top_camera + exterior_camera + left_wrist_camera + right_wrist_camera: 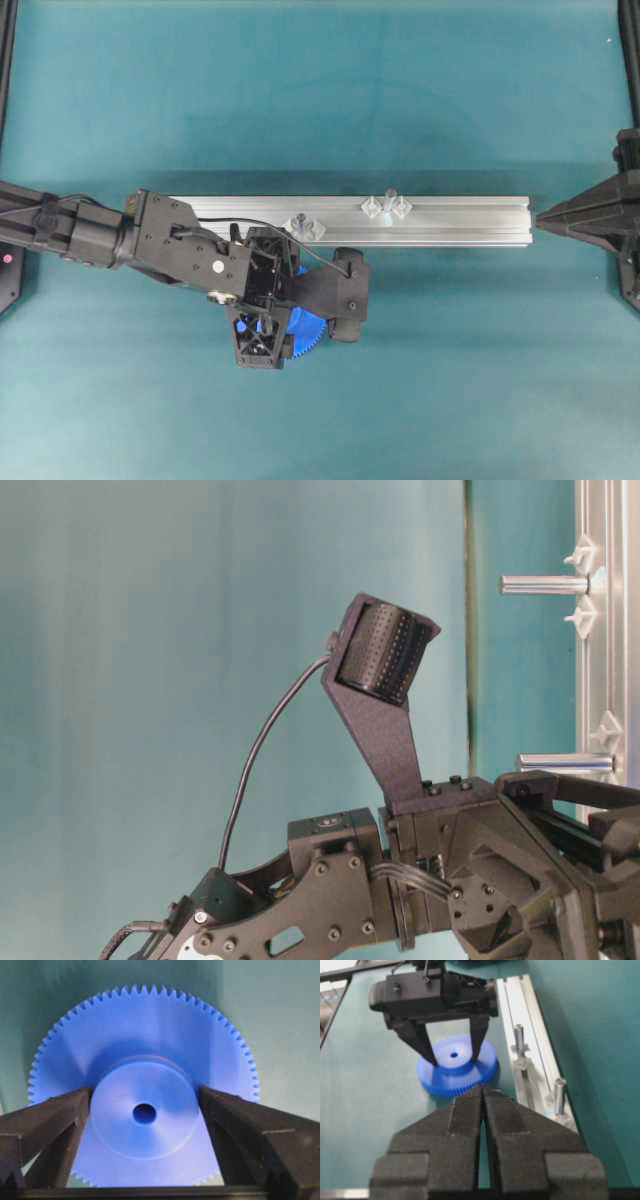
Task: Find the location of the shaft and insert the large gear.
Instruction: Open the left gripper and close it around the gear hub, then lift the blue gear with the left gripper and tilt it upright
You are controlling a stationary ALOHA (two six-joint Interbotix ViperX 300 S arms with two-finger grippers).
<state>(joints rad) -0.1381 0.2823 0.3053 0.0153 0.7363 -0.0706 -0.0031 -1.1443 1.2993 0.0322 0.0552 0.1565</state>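
The bright blue plastic toothed large gear (pixel 145 1110) lies flat on the teal surface (pixel 450 360), just beside the near edge of the long aluminium rail (pixel 460 220), at about 7 o'clock from the rail's middle in the overhead view. There only a toothed sliver of it (pixel 305 335) shows, the rest being hidden under the left arm. The left claw (pixel 454 1057) reaches down over it with its two black fingers (pixel 55 1120) set on either side of the raised round hub, touching or all but touching the hub wall; whether they grip it firmly cannot be told, and the gear's lower rim is cut off by the claw body in the left wrist view. Two upright grey metal pins stand on the rail between clear diamond-shaped mounts. The slim shaft (pixel 390 195) rises near the rail's middle, at about 2 o'clock from the gear and well apart from it. The second pin (pixel 298 222) stands just beside the left arm's wrist, and its top is hard to make out from overhead. In the table-level view the scene appears turned on its side, and the gear lies out of the frame, past the right edge. The right claw (pixel 483 1091) has its fingers pressed together on nothing, resting off the rail's 3 o'clock end (pixel 545 220).
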